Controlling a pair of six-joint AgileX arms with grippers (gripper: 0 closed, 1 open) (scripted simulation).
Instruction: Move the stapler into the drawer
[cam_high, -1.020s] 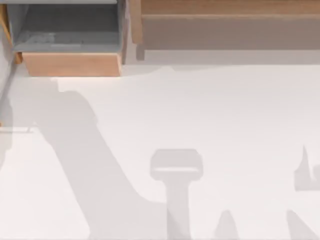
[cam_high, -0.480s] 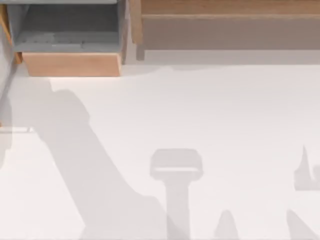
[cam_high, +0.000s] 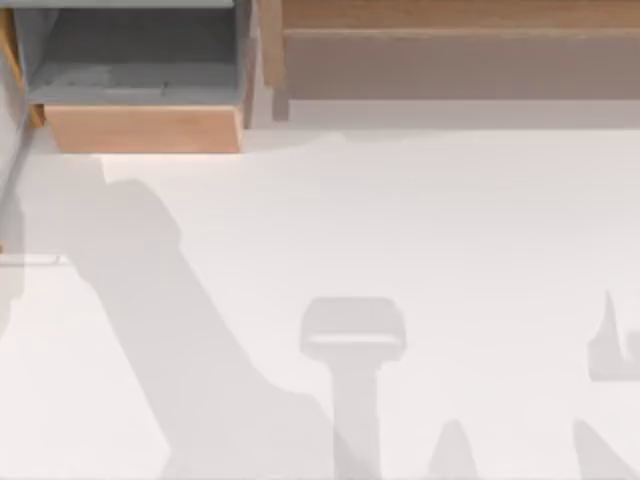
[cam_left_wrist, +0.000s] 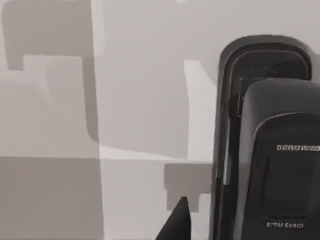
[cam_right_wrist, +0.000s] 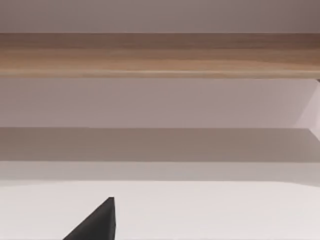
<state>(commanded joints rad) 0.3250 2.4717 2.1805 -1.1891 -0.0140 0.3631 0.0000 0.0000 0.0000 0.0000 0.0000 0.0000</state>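
Seen from above, the open drawer (cam_high: 140, 95) sits at eleven o'clock on the white table (cam_high: 420, 220), ready to receive. In the left wrist view the black stapler (cam_left_wrist: 272, 145) lies close beneath the left gripper (cam_left_wrist: 175, 225); I cannot tell its grip. The right arm idles facing the wooden shelf (cam_right_wrist: 160, 55).

The drawer (cam_high: 143, 128), wooden-fronted and grey inside, is seen open at eleven o'clock; the black stapler (cam_left_wrist: 267, 145) is seen close in the left wrist view.

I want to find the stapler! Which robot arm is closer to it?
Left. The black stapler looms large right beside the left gripper's fingertip in the left wrist view. The right gripper's fingertip faces the wooden shelf unit instead.
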